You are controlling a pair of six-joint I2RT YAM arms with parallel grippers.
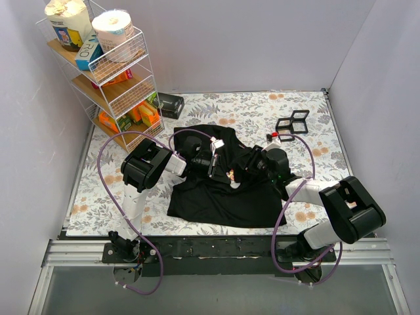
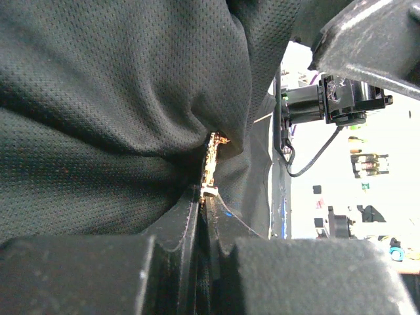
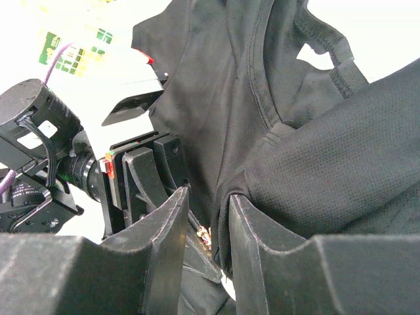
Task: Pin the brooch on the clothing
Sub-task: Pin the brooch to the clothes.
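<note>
The black T-shirt, the clothing, lies bunched on the flowered table, and both grippers meet over its middle. My left gripper is shut on the brooch, a thin metal piece seen edge-on that sticks out of the fingertips against a fold of the shirt. From above, the brooch shows as a small pale speck between the two grippers. My right gripper stands open, its jaws apart. A fold of shirt rests against its right finger, and the brooch glints low in the gap.
A wire shelf rack with rolls and packets stands at the back left. A black box sits beside it. Black square frames lie at the back right, with a small red and white piece nearby.
</note>
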